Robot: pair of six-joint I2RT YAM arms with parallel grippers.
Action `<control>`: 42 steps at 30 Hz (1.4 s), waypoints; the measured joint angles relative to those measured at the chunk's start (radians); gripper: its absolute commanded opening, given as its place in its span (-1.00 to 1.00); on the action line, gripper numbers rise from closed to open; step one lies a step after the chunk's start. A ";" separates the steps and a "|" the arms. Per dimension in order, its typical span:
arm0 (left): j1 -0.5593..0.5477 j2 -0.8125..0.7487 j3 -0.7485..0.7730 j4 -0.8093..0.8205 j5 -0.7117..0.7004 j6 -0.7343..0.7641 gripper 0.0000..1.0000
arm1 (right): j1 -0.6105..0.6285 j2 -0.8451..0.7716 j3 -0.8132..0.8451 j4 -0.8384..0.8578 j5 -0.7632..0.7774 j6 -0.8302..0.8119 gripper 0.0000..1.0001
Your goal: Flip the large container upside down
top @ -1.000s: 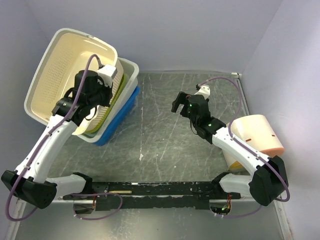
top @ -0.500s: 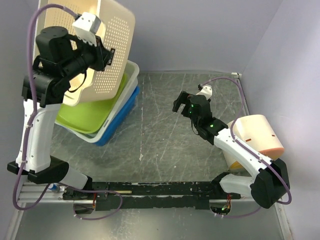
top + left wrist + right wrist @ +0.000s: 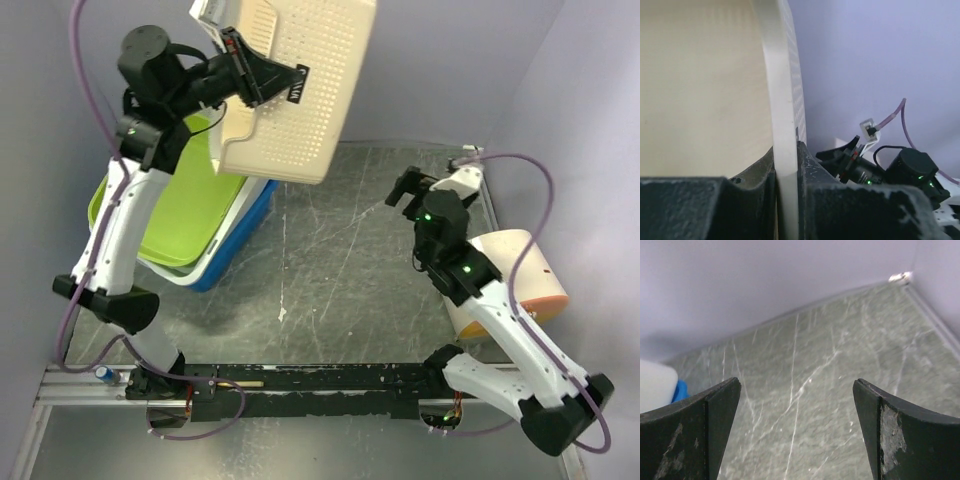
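Observation:
The large cream perforated container (image 3: 300, 80) hangs high in the air over the table's back left, tipped so its dotted side wall faces the camera. My left gripper (image 3: 238, 72) is shut on its rim, which stands as a cream strip (image 3: 782, 125) pinched between the fingers in the left wrist view. My right gripper (image 3: 405, 190) is open and empty above the table's right middle; its wrist view shows only bare table (image 3: 805, 405) between the fingers.
A stack of trays stands at the left: lime green (image 3: 175, 215) inside white (image 3: 215, 262) inside blue (image 3: 243, 235). A cream and orange container (image 3: 515, 270) lies at the right edge. The purple back wall (image 3: 440, 70) is close behind.
My left arm has lifted the cream container out of the tray stack, swung it up and to the right and tipped it over. My right gripper drew back toward the right.

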 measured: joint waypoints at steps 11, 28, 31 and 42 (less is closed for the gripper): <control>-0.133 0.097 -0.226 0.426 0.146 -0.342 -0.87 | 0.000 -0.304 0.030 0.027 0.225 -0.113 0.91; -0.208 0.253 -0.564 0.911 0.226 -0.846 -0.87 | 0.000 -0.089 0.378 -0.167 0.079 -0.178 0.87; -0.188 0.307 -0.571 0.971 0.247 -0.896 -0.87 | -0.008 0.038 0.528 -0.270 -0.014 -0.158 0.87; -0.123 0.512 -0.565 0.985 0.266 -0.983 -0.80 | -0.522 0.306 0.524 -0.430 -0.721 0.032 0.90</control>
